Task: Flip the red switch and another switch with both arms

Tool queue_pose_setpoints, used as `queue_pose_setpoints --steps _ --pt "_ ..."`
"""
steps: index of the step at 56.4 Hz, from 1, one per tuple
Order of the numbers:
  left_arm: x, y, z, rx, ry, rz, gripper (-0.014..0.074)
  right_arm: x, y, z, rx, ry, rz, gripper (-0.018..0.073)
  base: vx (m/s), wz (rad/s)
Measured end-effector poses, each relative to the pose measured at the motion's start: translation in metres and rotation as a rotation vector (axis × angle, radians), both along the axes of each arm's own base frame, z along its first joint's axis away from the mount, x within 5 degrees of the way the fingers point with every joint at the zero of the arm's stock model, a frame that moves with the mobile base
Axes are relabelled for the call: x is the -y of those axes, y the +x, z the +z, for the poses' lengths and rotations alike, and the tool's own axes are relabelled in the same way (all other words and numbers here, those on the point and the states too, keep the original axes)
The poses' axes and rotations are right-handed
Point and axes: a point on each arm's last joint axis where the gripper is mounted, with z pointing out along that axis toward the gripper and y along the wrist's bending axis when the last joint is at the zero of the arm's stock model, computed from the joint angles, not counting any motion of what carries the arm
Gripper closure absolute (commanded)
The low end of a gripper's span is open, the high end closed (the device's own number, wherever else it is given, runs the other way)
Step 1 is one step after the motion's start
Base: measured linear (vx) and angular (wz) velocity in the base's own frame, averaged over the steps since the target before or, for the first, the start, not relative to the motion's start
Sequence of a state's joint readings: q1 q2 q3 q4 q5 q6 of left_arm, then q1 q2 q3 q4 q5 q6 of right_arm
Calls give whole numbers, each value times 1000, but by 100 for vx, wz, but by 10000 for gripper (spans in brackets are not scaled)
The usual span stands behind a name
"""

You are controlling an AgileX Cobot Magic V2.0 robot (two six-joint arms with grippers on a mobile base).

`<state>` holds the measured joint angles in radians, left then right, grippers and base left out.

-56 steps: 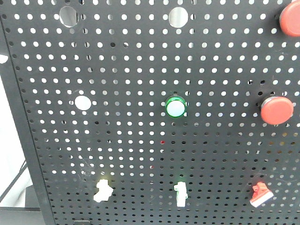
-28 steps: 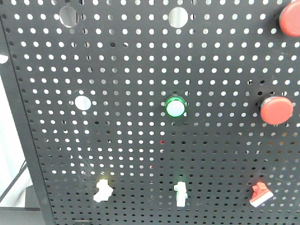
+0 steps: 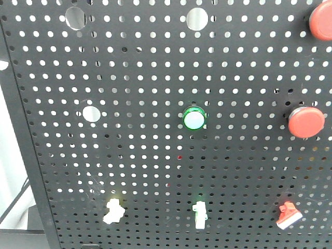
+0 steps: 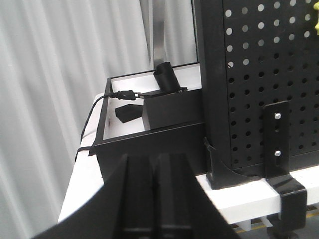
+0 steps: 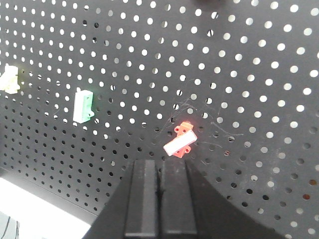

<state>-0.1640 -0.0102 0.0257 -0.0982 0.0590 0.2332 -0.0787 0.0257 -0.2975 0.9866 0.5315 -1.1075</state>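
Black perforated steel forms the pegboard (image 3: 155,155), our landmark, which fills the front view and stands upright, clamped to a white table (image 4: 249,191) in the left wrist view. We see two large round red push buttons (image 3: 306,122) at the pegboard's right edge, one above the other. A green-ringed round lamp (image 3: 194,119) sits near the pegboard's centre. Along the pegboard's bottom row we find three small levers: the pale yellow switch (image 3: 112,210) at lower left, a white toggle (image 3: 199,215) under a green glow at lower centre, and the red switch (image 3: 288,216) with its white tip, tilted, at lower right. The right gripper (image 5: 160,201) is pressed together and empty, just below the red switch and apart from it. The left gripper (image 4: 154,194) is likewise closed on nothing, off the pegboard's left edge, near a black box (image 4: 172,107).
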Motion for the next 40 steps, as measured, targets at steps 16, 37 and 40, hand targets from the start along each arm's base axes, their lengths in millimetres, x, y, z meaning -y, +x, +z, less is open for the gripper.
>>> queue_pose_setpoints --steps 16,37,40 --pt "0 0 0 0 0 0 594 0 0 0 0 0 0 566 0 0" --pt "0 0 0 0 0 0 594 16 8 -23 -151 8 -179 566 0 0" --pt "0 0 0 0 1 0 594 24 11 -32 -203 37 -264 566 0 0"
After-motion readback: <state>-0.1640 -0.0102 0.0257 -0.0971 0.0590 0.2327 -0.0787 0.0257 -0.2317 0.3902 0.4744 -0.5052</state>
